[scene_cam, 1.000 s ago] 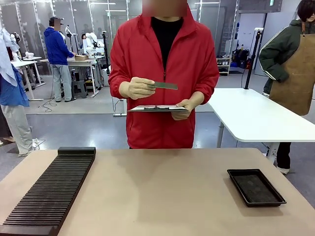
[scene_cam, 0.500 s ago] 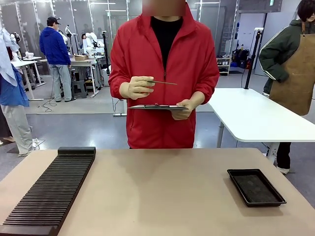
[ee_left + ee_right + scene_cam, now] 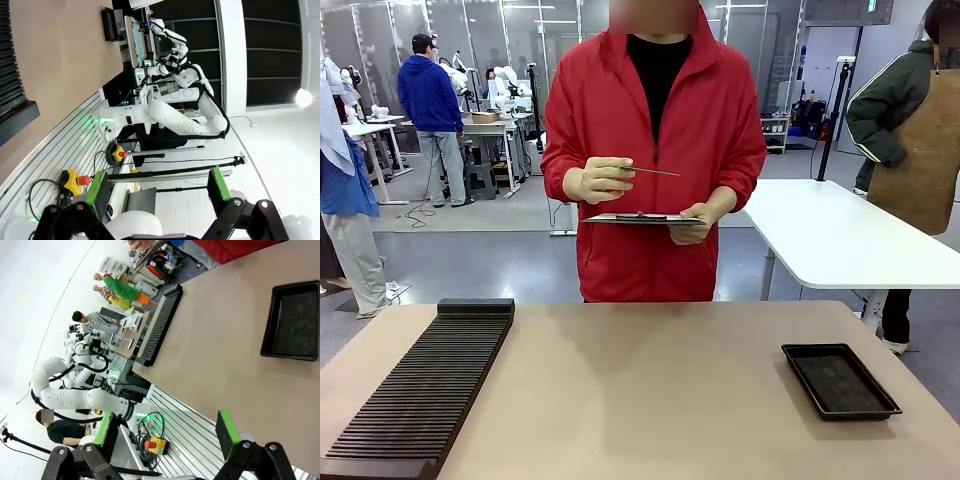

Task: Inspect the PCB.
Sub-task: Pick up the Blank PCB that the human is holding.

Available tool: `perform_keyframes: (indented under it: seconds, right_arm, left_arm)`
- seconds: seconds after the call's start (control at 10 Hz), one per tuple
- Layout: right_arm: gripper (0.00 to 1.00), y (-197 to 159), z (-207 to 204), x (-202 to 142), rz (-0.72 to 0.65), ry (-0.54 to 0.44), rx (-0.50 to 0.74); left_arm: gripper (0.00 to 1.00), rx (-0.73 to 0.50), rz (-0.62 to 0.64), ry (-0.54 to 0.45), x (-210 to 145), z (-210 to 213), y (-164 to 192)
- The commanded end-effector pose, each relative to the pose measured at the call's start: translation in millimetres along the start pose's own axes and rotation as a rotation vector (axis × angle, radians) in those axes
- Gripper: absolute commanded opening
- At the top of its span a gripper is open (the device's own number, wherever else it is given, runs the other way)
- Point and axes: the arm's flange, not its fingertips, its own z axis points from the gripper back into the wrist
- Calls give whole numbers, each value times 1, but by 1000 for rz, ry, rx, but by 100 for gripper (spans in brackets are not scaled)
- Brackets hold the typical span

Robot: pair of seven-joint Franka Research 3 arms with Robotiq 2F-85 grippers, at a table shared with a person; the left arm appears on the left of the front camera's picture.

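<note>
My left claw [image 3: 159, 194] and right claw [image 3: 166, 434] both hang spread and empty, with the flat tan counter [image 3: 640, 390] ahead of them. Far beyond both, a person's hand [image 3: 598, 180] pinches the thin green rectangular PCB [image 3: 655, 171] edge-on above a grey clipboard [image 3: 640, 218]. I judge the board light, stiff and fragile, so I would grip only its bare edges.

light: bright, even | shadows: soft | wrist views: edge distortion

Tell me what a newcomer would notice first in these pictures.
A person in a red jacket stands beyond the table, holding the PCB edge-on above a grey clipboard. On the table, a black slotted rack lies at the left, a black tray at the right.
</note>
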Motion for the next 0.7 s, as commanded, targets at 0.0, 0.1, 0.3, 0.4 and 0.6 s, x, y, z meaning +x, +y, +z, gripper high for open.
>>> perform_keyframes:
  seconds: [0.0, 0.1, 0.3, 0.4, 0.6]
  right_arm:
    - [100, 2, 2, 1, 14, -14, 11]
    - [100, 2, 2, 1, 14, -14, 11]
    - [100, 2, 2, 1, 14, -14, 11]
    - [100, 2, 2, 1, 14, -14, 11]
    - [100, 2, 2, 1, 14, -14, 11]
  left_arm:
    - [100, 4, 2, -2, 1, 3, -1]
    - [100, 4, 2, -2, 1, 3, -1]
    - [100, 4, 2, -2, 1, 3, -1]
    - [100, 4, 2, -2, 1, 3, -1]
    - [100, 4, 2, -2, 1, 3, -1]
